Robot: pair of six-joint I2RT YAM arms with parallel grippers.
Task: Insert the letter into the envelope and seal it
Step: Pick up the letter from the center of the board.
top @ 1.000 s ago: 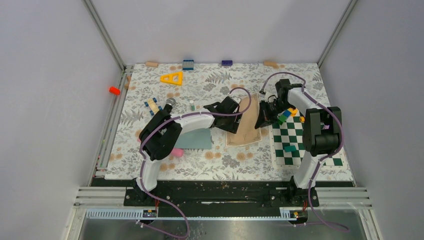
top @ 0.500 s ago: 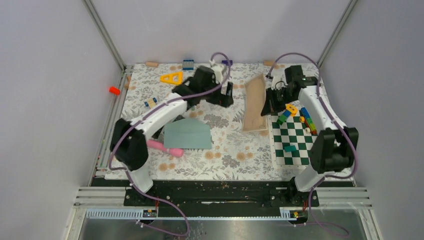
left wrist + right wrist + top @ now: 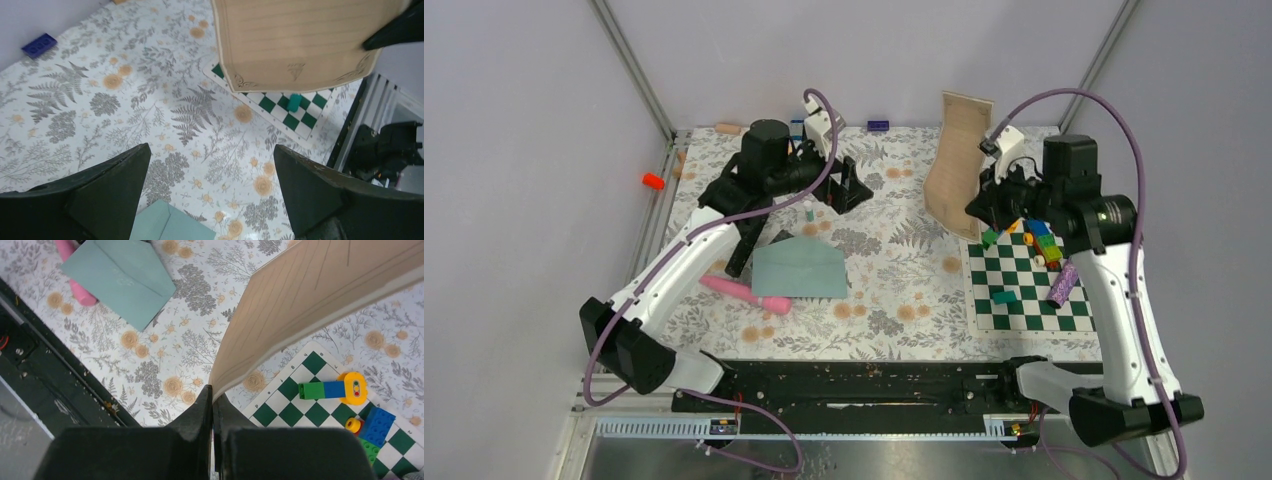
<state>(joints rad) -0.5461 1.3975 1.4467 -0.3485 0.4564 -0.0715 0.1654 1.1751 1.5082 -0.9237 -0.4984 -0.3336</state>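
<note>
The letter, a tan lined sheet, hangs curled in the air above the table's back right, and my right gripper is shut on its lower edge. In the right wrist view the fingers pinch the letter at the right gripper. The teal-grey envelope lies flat at centre left and shows as the envelope and the envelope in the wrist views. My left gripper hovers behind it, open and holding nothing. The left gripper faces the letter.
A green-and-white checkerboard with several coloured blocks lies at the right. A pink stick rests against the envelope's left side. A yellow triangle, a blue brick and wooden pieces lie along the back edge. An orange piece sits off the mat, left.
My right gripper lifted the letter off the table, up and back. The left gripper let go of it, opened wide and swung to the back left, uncovering the envelope.
</note>
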